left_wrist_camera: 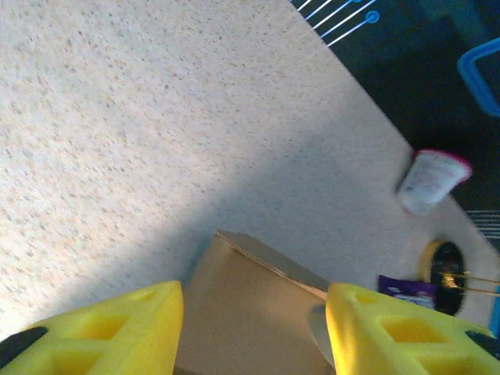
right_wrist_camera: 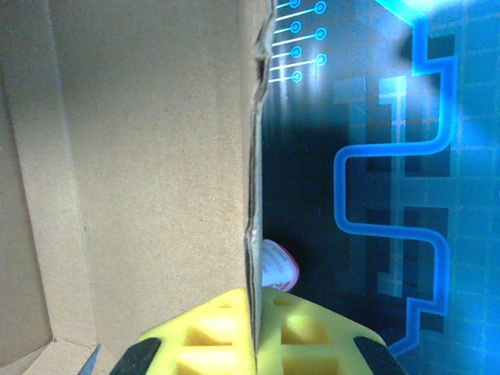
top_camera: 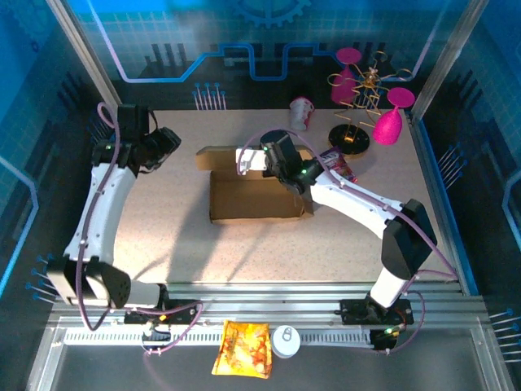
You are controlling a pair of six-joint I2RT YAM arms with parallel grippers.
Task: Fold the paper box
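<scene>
Bright light fell from above on the table (top_camera: 342,244), and a soft shadow lay near the box (top_camera: 252,199). The left wrist picture was slightly blurred, the yellow fingers (left_wrist_camera: 101,332) out of focus.

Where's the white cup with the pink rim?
Top view: the white pink-rimmed cup sits near the far edge of the table, right of centre, beyond the brown cardboard paper box, left of the gold wire stand.
</scene>
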